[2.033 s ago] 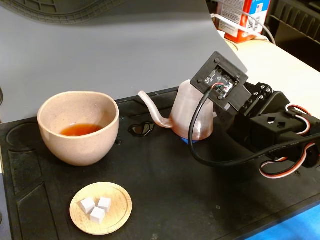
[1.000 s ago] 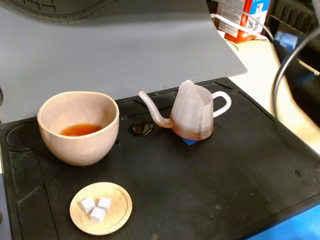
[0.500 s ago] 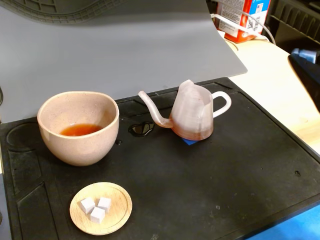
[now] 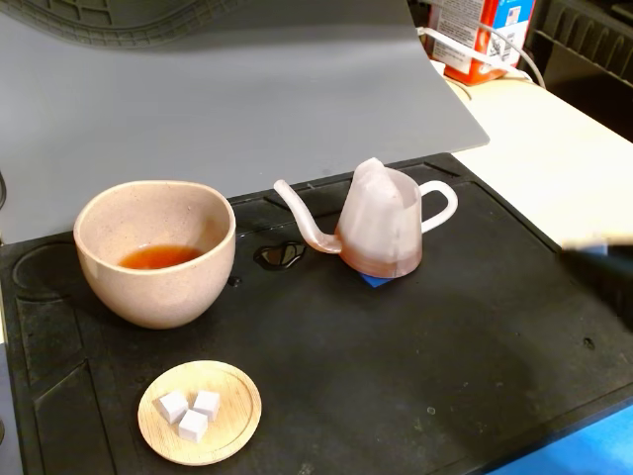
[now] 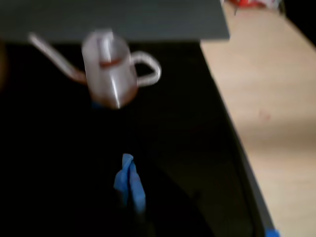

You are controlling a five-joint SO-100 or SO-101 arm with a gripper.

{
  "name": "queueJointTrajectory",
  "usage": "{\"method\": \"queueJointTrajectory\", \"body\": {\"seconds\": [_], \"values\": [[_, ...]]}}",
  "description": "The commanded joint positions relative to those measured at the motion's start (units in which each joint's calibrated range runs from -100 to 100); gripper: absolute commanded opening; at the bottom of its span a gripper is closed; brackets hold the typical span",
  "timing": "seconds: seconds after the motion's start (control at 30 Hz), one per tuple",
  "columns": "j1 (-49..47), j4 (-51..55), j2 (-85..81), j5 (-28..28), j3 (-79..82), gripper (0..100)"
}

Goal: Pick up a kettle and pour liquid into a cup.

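Kettle (image 4: 379, 226) stands upright on your black mat (image 4: 475, 346), spout toward the cup (image 4: 156, 252) holding liquid (image 4: 158, 257). Your gripper (image 5: 129, 181) hangs apart, blurred; it's shut.

Kettle (image 4: 381, 228) upright, cup (image 4: 155, 252) holding reddish liquid (image 4: 158, 257)

Tool (image 5: 129, 180) withdrawn from kettle (image 4: 381, 226).

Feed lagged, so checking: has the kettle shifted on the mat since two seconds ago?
No. The kettle still sits over the same blue patch, spout toward the cup.
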Motion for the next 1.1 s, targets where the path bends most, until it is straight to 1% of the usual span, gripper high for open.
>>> {"method": "queueJointTrajectory", "body": {"seconds": [0.0, 0.1, 0.2, 0.43, 0.53, 0.63, 1.07], "values": [[0.19, 8.99, -2.15, -0.23, 0.19, 1], [0.19, 19.62, -4.2, -0.23, 0.01, 1], [0.19, 26.28, -4.29, -0.12, 0.01, 1], [0.19, 35.19, -3.77, -0.12, 0.01, 1], [0.19, 35.62, -3.6, -0.12, 0.01, 1], [-0.27, 38.82, -3.77, 0.09, 0.1, 1], [-0.35, 38.9, -4.03, 0.3, 0.01, 1]]}}
